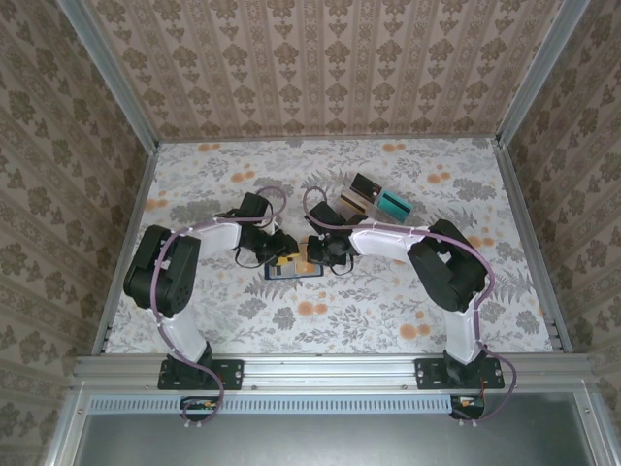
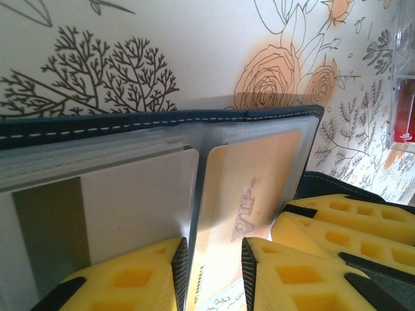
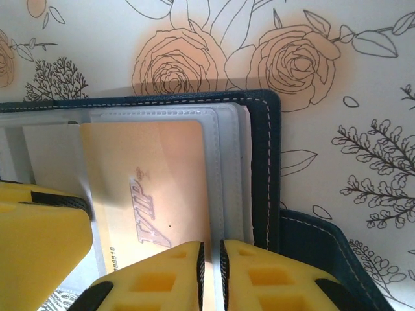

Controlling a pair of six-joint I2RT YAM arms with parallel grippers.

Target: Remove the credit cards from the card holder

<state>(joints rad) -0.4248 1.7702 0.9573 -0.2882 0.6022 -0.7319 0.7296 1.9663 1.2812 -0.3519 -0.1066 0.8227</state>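
My left yellow fingers (image 2: 130,282) stand slightly spread over the tan-orange VIP card (image 2: 259,175), which sits in a clear pocket (image 3: 224,168). My right yellow fingers (image 3: 272,278), nearly pressed together, pinch the pocket edge of the dark navy stitched folding card holder (image 3: 262,162), lying open on the floral-patterned counter (image 3: 363,65).

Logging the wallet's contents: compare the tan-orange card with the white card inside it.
The tan-orange plastic card carries VIP lettering; the white card has a grey-olive stripe instead. In the left wrist view the tan-orange card lies right of the fold, the white card left. Both sit in clear sleeves of the dark navy card holder.
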